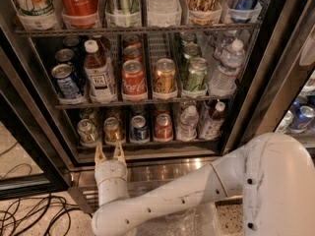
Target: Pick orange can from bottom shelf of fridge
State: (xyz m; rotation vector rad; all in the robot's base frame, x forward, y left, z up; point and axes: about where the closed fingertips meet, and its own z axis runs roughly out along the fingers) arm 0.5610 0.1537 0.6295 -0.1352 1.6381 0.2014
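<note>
The orange can (pixel 112 129) stands second from the left on the bottom shelf (pixel 147 143) of the fridge (pixel 241 112), whose door is open. It is orange-bronze with a silver lid. My gripper (pixel 109 154) is just below and in front of that can, at the ribbed steel base, pointing level toward the shelf. Its fingers (pixel 119 152) are apart and hold nothing, and they do not touch the can.
On the bottom shelf a silver can (pixel 87 131) stands left of the orange can, with a blue can (pixel 139 128), a red can (pixel 163 127) and two bottles (pixel 188 123) to its right. The middle shelf holds more cans and bottles. Cables (pixel 24 215) lie on the floor at the left.
</note>
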